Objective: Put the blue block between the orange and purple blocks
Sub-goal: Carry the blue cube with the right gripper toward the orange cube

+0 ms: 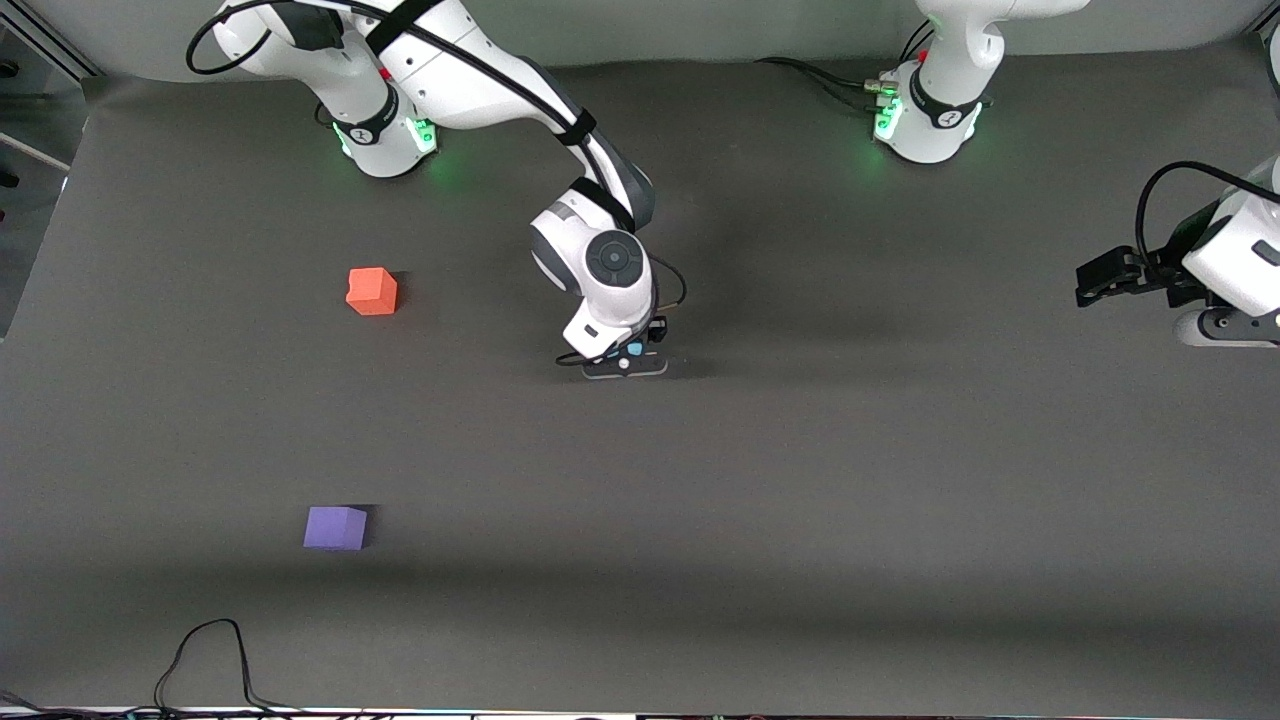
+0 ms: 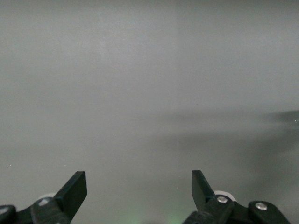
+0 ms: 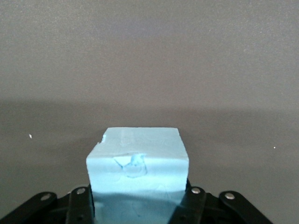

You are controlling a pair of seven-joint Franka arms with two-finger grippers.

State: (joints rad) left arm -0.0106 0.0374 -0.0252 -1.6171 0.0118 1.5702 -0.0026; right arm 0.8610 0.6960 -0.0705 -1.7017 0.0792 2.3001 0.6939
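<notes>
the grey desk (image 1: 900, 480) is carrying everything here, and across most of it nothing is lying. the right arm is reaching from its base at the top of the front view down to the middle of the desk, with the right gripper (image 1: 626, 362) sitting low over the surface, and its jaws are closing on the blue block (image 3: 138, 170), which in the right wrist view is filling the space between them; in the front view only a sliver of blue is showing under the hand. the left arm is waiting at its own end of the desk, the left gripper (image 2: 139, 186) hanging above bare surface with its jaws spread wide and holding nothing. the orange block (image 1: 372, 291) is resting toward the right arm's end of the desk, and the purple block (image 1: 335, 527) is sitting nearer to the front camera than the orange one, well apart from it, with open desk between them. judging from this, the pick-up step is in hand, or just ending, and the carry is not yet done. the next move is calling for a lift clear of the desk, a swing toward the right arm's end, and a lowering into the gap between orange and purple, roughly on the line joining them, without nudging either cube.
</notes>
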